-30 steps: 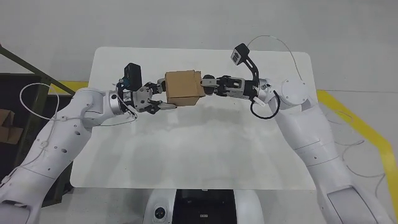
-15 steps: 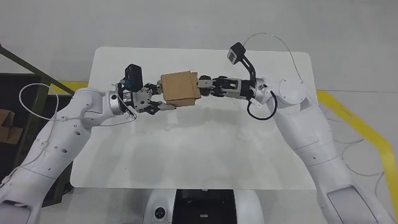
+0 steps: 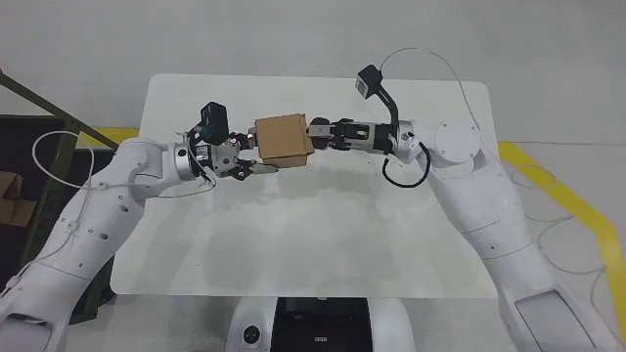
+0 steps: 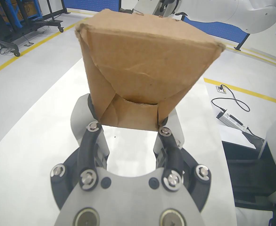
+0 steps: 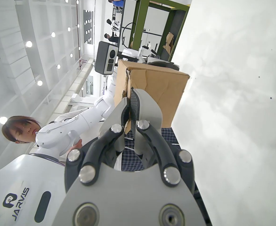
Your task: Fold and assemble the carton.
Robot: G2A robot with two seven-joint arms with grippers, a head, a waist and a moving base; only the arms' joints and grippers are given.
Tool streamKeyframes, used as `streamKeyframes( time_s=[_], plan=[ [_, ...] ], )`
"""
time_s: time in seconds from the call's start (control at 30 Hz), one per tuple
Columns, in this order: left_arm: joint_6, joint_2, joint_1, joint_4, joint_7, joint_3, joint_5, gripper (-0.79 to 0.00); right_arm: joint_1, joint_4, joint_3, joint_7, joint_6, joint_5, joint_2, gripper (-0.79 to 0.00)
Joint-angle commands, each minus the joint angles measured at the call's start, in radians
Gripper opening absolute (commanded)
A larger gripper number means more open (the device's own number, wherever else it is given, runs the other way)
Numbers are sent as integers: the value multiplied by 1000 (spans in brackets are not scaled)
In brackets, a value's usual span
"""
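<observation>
The carton (image 3: pixel 284 139) and the right arm have edged slightly left, the right arm stretching further in. The left fingers (image 4: pixel 80 116) stand apart, straddling the carton's left end and pressing its two sides. The right fingers (image 5: pixel 149 104) are pinched together on a flap edge at its right end. The carton hangs between them over the far middle of the worktop (image 3: pixel 323 244).

It already looks boxed up, so the step is probably closing the end flaps. Next, one side must hold firm while the other tucks. Whether it holds anything I cannot tell.
</observation>
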Motion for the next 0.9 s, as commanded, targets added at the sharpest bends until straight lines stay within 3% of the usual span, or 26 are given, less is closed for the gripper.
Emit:
streamKeyframes(
  time_s=[0.0, 0.23, 0.4, 0.57, 0.7, 0.87],
  plan=[
    [0, -2, -2, 2, -7, 2, -5, -505, -2, -9, -5, 2, 3, -2, 0, -745],
    [0, -7, -11, 7, -22, 8, -17, -496, 0, -8, -22, -13, -1, 1, -4, -720],
    [0, -8, -13, 18, -31, 8, -30, -489, -5, -7, -1, -24, -14, 8, 1, -640],
    [0, -10, -18, 26, -40, 9, -40, -493, -21, -24, 21, -24, -16, 11, 7, -665],
    [0, -12, -24, 30, -46, 16, -45, -496, -30, -29, 24, -16, -14, 16, 10, -754],
    [0, -15, -34, 34, -55, 27, -50, -496, -21, -20, 8, -17, -20, 21, 6, -779]
  ],
)
